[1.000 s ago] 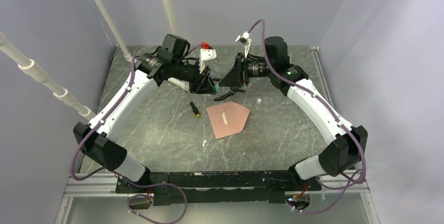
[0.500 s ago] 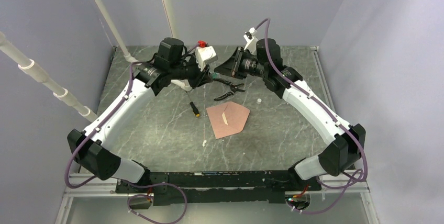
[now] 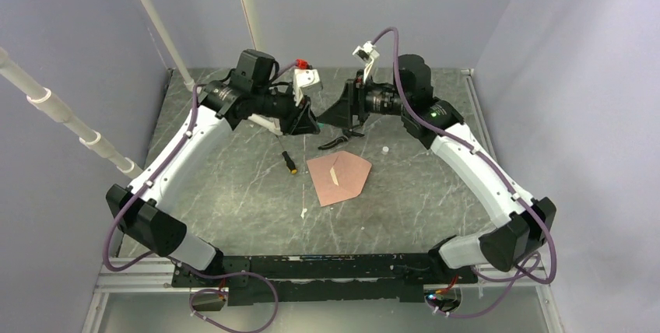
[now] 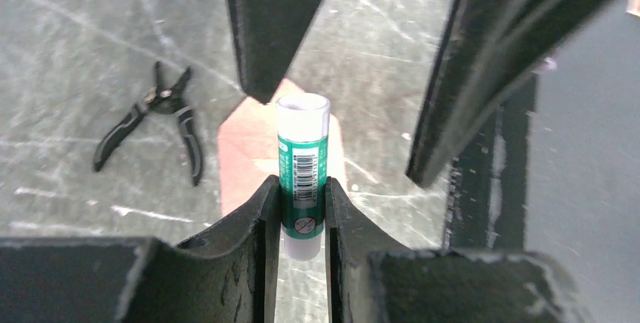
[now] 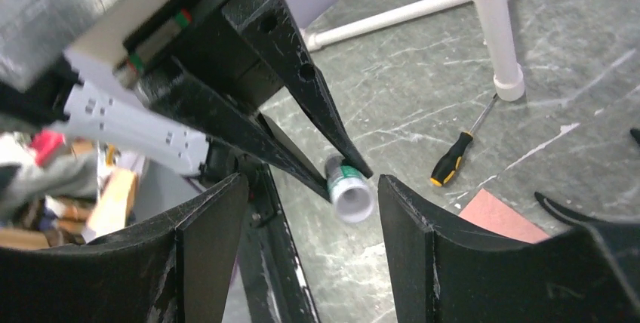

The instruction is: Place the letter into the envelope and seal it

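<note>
Envelope [image 3: 339, 179] lies flat on table [image 3: 233, 185], centre of top view, pale strip showing on it. Black pliers [image 3: 337, 140] just above it in frame, apart. Screwdriver [image 3: 289, 162] to upper left.

Both my arms reach to upper centre, jaws facing each other above table. My left jaws clamp green-and-white glue stick [image 4: 303, 164] by its lower end, white end pointing outward. My right jaws spread wide, one either side of stick's white end [image 5: 349, 191], not touching it.

Matt pinkish paper on envelope [image 3: 352, 171]; smooth glossy plastic on glue stick [image 4: 303, 149]; dull, veined stone-look tabletop [image 3: 233, 185].
</note>
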